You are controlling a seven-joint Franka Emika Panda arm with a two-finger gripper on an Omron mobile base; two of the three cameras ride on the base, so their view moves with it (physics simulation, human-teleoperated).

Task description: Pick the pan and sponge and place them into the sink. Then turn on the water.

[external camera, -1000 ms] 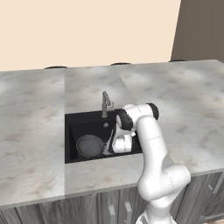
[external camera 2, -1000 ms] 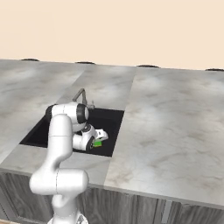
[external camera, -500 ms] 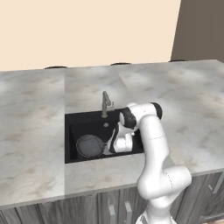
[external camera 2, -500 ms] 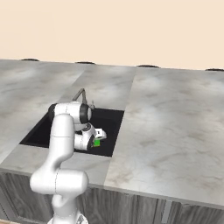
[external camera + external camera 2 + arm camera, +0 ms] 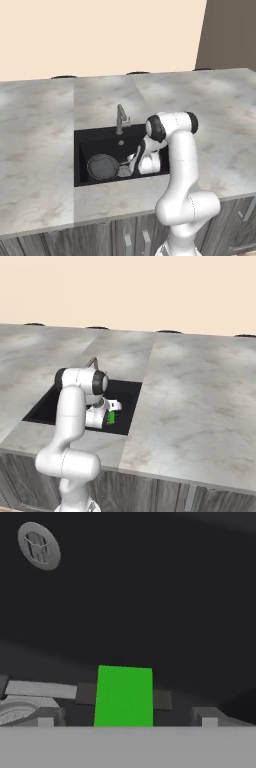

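Sponge (image 5: 123,696) apparently lies in sink (image 5: 100,137) across pan's handle, unlabelled.

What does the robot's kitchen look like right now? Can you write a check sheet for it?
Surface: grey marble counter, black sink set into it.
Job's things: pan lies in the sink; green sponge sits across the pan's handle between the fingertips, a drain farther along; faucet shows no water.
Clutter: nothing seen.
Gripper: gripper open, down inside the sink, tips either side of the sponge.
Cables: nothing seen.
Surroundings: beige wall behind the counter, dark cabinets below it.
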